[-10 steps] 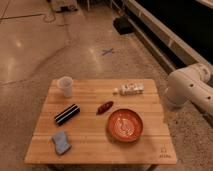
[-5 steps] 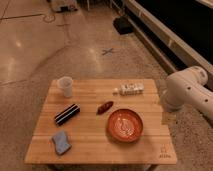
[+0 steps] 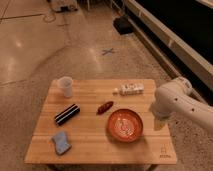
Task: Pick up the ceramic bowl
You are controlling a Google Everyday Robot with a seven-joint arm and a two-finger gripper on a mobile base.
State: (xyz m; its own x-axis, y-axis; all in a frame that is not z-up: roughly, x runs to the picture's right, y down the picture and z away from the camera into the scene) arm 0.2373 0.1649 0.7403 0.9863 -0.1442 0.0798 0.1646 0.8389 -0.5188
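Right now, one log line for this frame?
ceramic bowl: on table, not grasped | tool: right of bowl, apart, near table's right edge

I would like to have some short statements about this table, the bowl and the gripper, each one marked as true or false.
1. The ceramic bowl rests on the table, in its front right part. True.
2. The gripper is holding the ceramic bowl. False: it hangs to the right of the bowl, at the table's right edge, and does not touch it.
3. The white cup stands inside the bowl. False: it stands alone near the table's back left corner.
4. A blue cloth lies near the front left corner. True.
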